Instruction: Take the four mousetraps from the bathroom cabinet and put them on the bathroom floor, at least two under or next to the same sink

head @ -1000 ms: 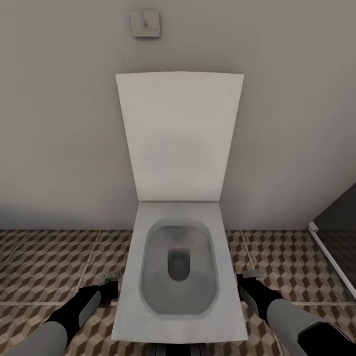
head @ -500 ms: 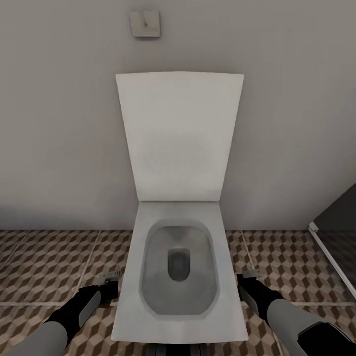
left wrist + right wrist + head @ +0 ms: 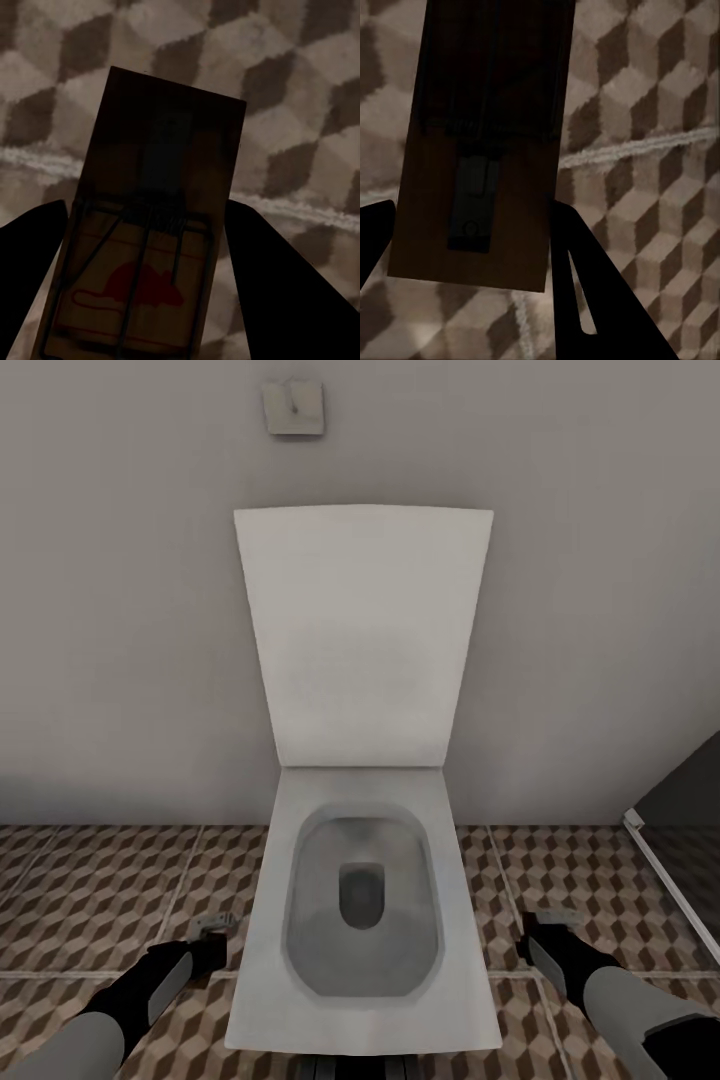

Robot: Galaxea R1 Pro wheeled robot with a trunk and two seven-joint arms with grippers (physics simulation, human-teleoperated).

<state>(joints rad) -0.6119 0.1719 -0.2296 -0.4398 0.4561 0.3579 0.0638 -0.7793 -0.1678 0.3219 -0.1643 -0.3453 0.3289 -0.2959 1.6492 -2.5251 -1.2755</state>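
My left gripper [image 3: 146, 247] pinched a mousetrap [image 3: 150, 225] with a red mouse print between its dark fingers [image 3: 277, 277]. My right gripper [image 3: 465, 247] clamped a second mousetrap [image 3: 484, 142]. Both hung above the cube-patterned bathroom floor [image 3: 90, 890], one either side of the open white toilet [image 3: 362, 900].

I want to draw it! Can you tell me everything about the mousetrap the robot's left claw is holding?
The mousetrap is a small flat brown wooden rectangle. It has dark wire parts with a coiled spring across the middle, and a red mouse picture printed on the bare wood. It sits between the two dark fingers of the left claw, which press on its long sides. It is held above the cube-patterned floor tiles, beside the toilet.
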